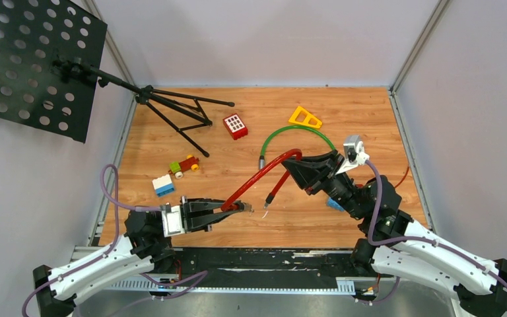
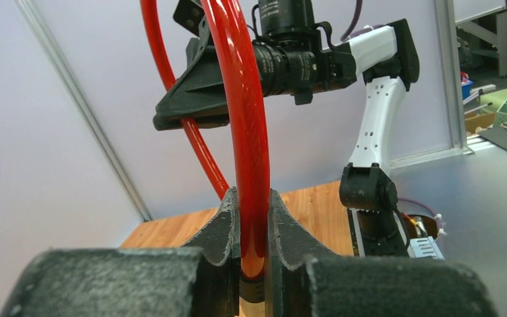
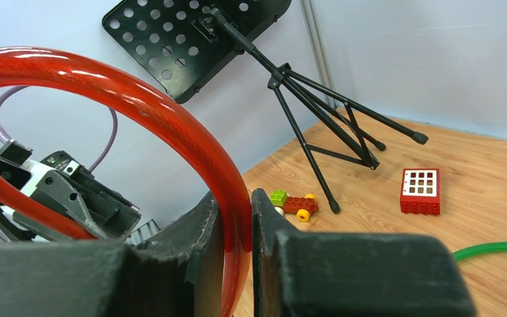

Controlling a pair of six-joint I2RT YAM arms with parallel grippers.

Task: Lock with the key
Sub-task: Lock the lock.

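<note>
A red cable lock (image 1: 262,173) arches above the wooden table between both grippers. My left gripper (image 1: 228,210) is shut on the cable near its black end piece (image 1: 243,207); the left wrist view shows the cable (image 2: 244,119) pinched between the fingers of this gripper (image 2: 253,224). My right gripper (image 1: 292,162) is shut on the cable's bend, and the right wrist view shows the cable (image 3: 138,105) clamped in it (image 3: 236,218). The cable's other end (image 1: 270,198) hangs free near the table. A small pale thing (image 1: 265,211) lies by it; I cannot tell if it is the key.
A green cable (image 1: 297,130) curves behind the right gripper. A red block (image 1: 235,125), a yellow triangle (image 1: 304,117), a toy car (image 1: 184,165) and a blue-white brick (image 1: 164,185) lie on the table. A black music stand (image 1: 33,63) stands at the far left, its legs (image 1: 178,109) on the table.
</note>
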